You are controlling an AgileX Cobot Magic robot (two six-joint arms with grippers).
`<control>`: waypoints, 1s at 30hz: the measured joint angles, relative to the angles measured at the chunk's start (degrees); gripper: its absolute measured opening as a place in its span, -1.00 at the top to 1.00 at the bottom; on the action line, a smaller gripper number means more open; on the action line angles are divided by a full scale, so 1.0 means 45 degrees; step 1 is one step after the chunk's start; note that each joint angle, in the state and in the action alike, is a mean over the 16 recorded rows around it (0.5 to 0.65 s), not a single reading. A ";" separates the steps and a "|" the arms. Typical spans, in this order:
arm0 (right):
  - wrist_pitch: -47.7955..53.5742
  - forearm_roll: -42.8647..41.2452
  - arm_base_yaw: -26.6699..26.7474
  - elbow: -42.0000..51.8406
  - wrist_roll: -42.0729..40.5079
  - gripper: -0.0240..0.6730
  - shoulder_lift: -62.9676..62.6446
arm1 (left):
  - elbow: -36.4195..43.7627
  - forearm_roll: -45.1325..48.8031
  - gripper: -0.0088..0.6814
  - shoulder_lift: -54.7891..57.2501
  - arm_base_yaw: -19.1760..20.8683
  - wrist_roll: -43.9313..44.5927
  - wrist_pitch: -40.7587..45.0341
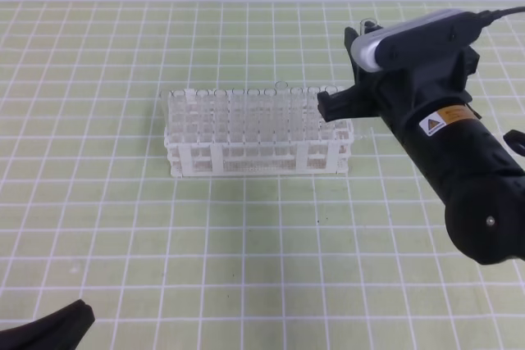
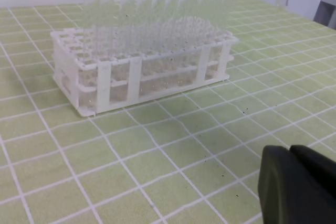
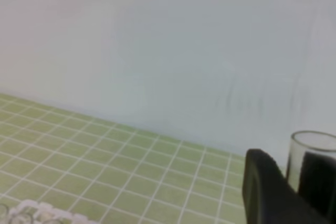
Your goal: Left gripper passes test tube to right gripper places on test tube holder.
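The white test tube holder (image 1: 258, 157) stands mid-table with several clear tubes upright in it; the left wrist view shows its lattice tiers (image 2: 134, 77). My right gripper (image 1: 361, 35) hovers just beyond the rack's right end, raised and pointing toward the back wall. It is shut on the test tube (image 1: 367, 25). In the right wrist view the tube's open rim (image 3: 313, 153) sits beside a black finger (image 3: 265, 192). My left gripper (image 2: 291, 182) is low at the table's front left (image 1: 57, 325), far from the rack, its fingers together with nothing between them.
A green mat with a white grid (image 1: 246, 243) covers the table. A pale wall (image 3: 157, 51) runs along the back. The rack's tube tops (image 3: 31, 211) show at the lower left of the right wrist view.
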 joint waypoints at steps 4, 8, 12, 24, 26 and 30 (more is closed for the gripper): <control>0.0053 -0.0158 0.0000 0.0035 0.0358 0.66 0.0154 | -0.0014 0.0001 0.98 -0.0009 0.0000 -0.0001 0.0013; 0.0247 -0.0270 -0.0030 0.0035 0.0581 0.66 0.0144 | -0.0028 0.0003 0.98 -0.0017 0.0001 0.0002 0.0024; 0.0430 -0.0491 -0.0208 0.0035 0.0816 0.66 0.0032 | -0.0014 0.0001 0.98 -0.0017 0.0001 0.0010 0.0013; 0.0630 -0.3311 -0.1398 0.0035 0.4095 0.66 -0.0273 | 0.0042 -0.0004 0.98 0.0017 -0.0001 0.0029 -0.0021; 0.0565 -0.3743 -0.1545 0.0035 0.4569 0.66 -0.0248 | 0.0042 -0.0004 0.98 0.0026 -0.0001 0.0029 -0.0021; 0.0394 -0.4068 -0.1689 0.0036 0.4856 0.66 -0.0107 | 0.0028 -0.0003 0.98 0.0017 -0.0001 0.0033 -0.0009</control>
